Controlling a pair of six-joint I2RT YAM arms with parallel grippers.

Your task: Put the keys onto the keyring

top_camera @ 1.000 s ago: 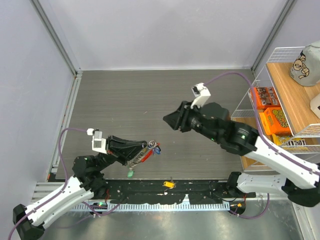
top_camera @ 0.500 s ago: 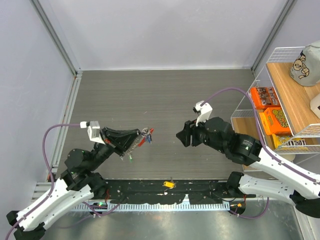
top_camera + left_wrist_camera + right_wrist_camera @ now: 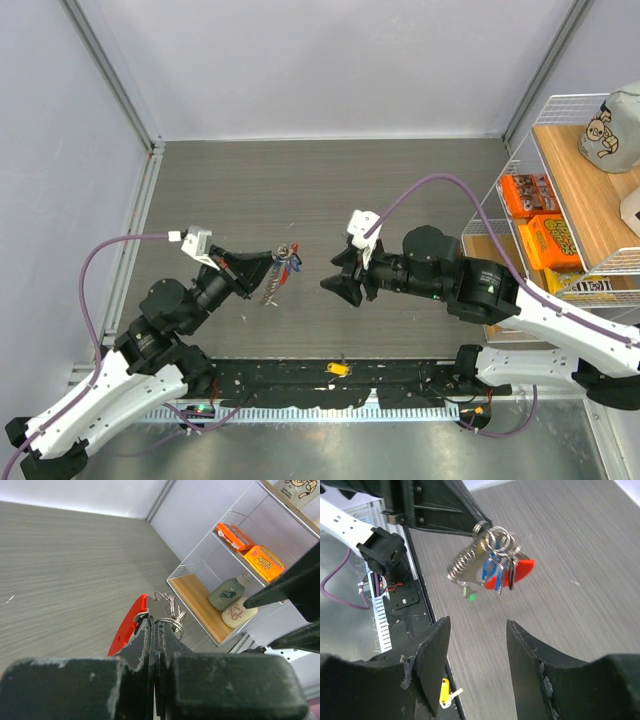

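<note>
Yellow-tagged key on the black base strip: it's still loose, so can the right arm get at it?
Probably yes. The right gripper is open and empty and nothing covers the yellow-tagged key, though it lies back on the black base strip, so the reach looks awkward.

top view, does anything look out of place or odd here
One yellow-tagged key lies alone on the black base rail at the near edge, off the tabletop and apart from the keyring with the other keys, which the left gripper holds up. Nothing else stands out.
</note>
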